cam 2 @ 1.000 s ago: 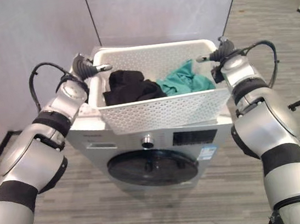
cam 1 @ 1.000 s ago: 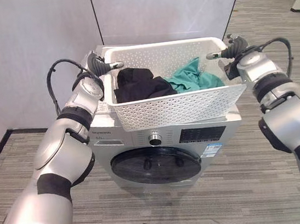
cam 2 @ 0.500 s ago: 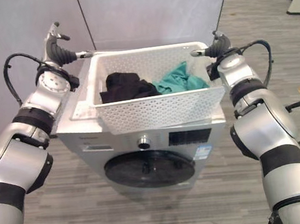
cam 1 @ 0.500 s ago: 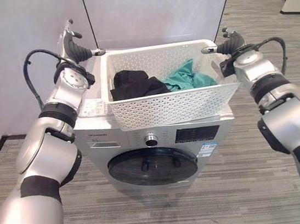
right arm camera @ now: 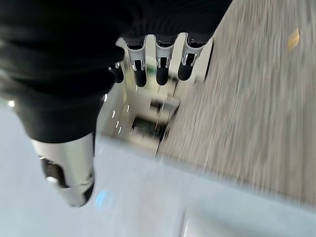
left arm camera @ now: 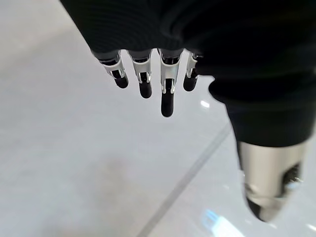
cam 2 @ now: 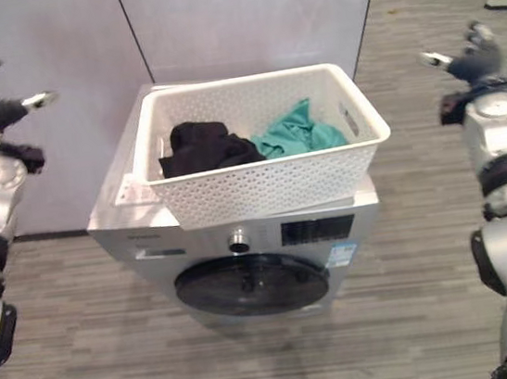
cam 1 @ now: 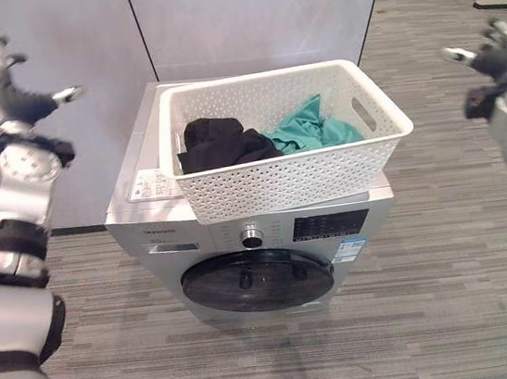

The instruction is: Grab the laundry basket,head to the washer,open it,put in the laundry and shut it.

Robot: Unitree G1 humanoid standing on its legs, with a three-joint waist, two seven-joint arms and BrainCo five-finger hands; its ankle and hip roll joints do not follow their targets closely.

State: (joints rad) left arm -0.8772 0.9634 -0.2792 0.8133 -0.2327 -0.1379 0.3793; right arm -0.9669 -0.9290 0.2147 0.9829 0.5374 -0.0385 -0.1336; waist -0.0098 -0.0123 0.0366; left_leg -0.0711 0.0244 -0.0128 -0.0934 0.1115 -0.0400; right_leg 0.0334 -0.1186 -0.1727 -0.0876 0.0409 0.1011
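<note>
Basket (cam 1: 308, 178) atop washer (cam 1: 246, 275)

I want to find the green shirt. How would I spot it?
Look at the silver washer by the grey wall, then the white laundry basket on top of it. Two clothes lie inside: the teal one is crumpled on the right, touching the black one.

Grey wood-plank floor (cam 1: 417, 299) all around. Pale grey partition wall (cam 1: 249, 12) at 12 o'clock with dark vertical seams. Dark baseboard (cam 1: 77, 230) at 9 o'clock along the wall foot.
</note>
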